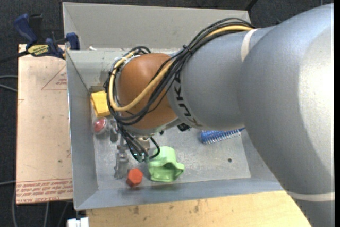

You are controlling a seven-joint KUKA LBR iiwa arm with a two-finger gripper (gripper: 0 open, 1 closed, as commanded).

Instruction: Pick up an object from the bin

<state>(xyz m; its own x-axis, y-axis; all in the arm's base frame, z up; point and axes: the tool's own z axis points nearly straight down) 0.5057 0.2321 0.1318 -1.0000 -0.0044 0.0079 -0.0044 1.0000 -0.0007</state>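
The gripper (121, 167) is seen low in the grey metal bin (79, 130), beneath the orange wrist cover (143, 87); whether it is open or closed cannot be told. Just beside its tip, towards the bin's near wall, a small orange-red block (134, 178) is found on the floor. This block is judged light, stiff and rather smooth, and best taken across two opposite flat faces. Next beyond it lies a crumpled green soft piece (166, 166), which would likely yield when squeezed. A yellow block (99, 102) and a blue comb (220, 136) are set well apart from the gripper.
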